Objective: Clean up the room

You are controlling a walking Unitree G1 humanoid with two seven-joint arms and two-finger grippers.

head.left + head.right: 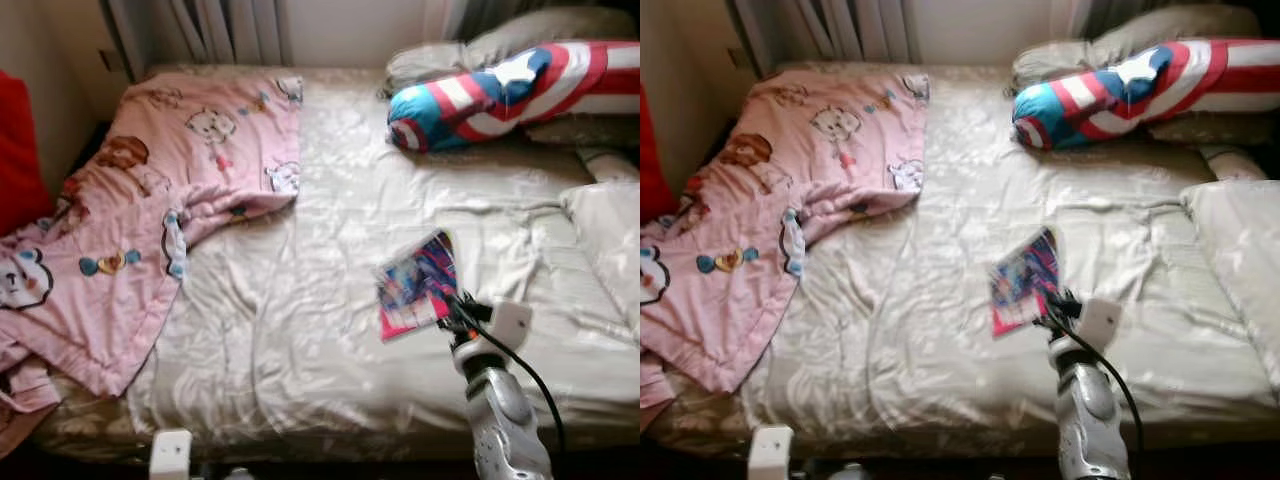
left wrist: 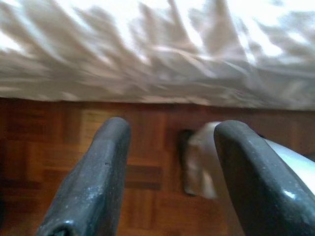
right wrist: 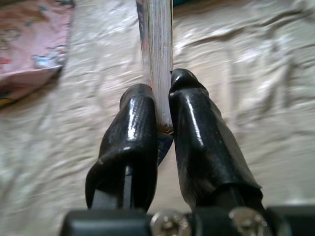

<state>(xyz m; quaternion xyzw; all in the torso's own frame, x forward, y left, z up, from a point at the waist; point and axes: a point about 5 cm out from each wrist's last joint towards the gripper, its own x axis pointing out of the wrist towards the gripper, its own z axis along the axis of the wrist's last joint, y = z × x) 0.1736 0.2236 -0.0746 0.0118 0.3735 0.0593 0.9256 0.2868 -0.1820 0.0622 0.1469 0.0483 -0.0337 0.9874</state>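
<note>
The right claw (image 3: pixel 163 115) pinches a colourful booklet (image 1: pixel 416 285) above the bed (image 1: pixel 300 330); the left claw (image 2: pixel 170 172) hangs wide over the wooden floor (image 2: pixel 59 147).

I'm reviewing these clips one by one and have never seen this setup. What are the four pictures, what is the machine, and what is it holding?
This is a humanoid robot with two silver arms, each ending in two black fingers. The two wide pictures come from its head camera, looking down at a bed. On the bed lie a pink cartoon blanket, a red, white and blue striped pillow and pale pillows. The other two pictures come from cameras on the wrists. The right gripper reaches over the bed with its jaws shut on the edge of a colourful booklet. The left gripper hangs low beside the bed, jaws open, over a wooden floor.
</note>
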